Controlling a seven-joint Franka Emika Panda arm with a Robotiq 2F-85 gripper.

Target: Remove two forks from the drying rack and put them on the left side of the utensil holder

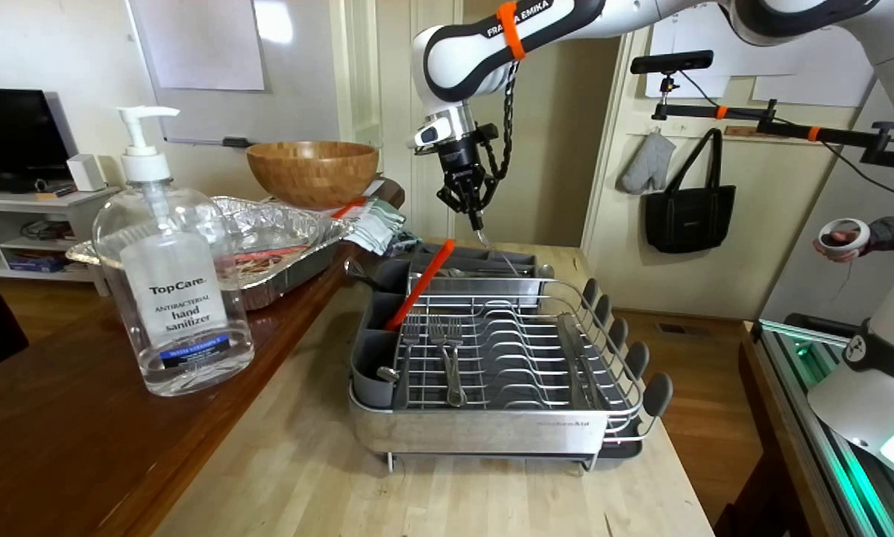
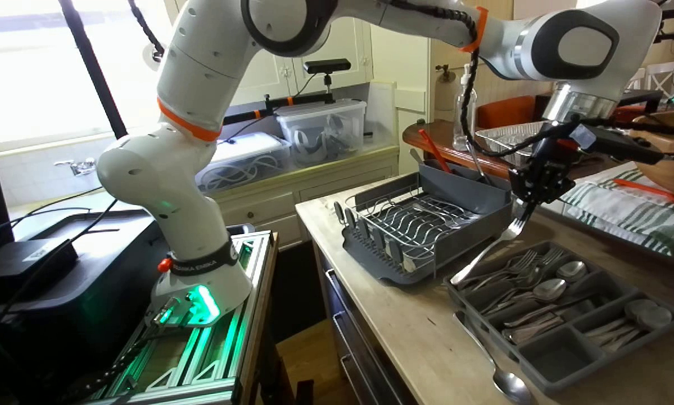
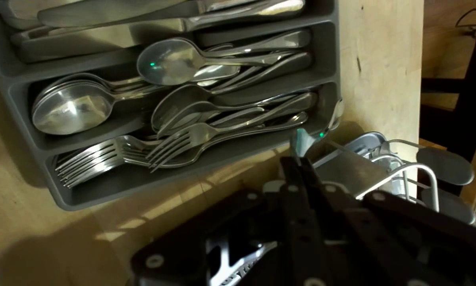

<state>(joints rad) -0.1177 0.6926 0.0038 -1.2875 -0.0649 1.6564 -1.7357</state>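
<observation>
countertop; held fork aslant, tines-up

The bench has a pale wooden top, with dark drawers beneath. The drying rack stands on it in both exterior views. Near the rack sits the grey, compartmented utensil holder; just beside that lies a spoon, bowl pointing away from the rack. A short dark mark shows in the wood.
</observation>
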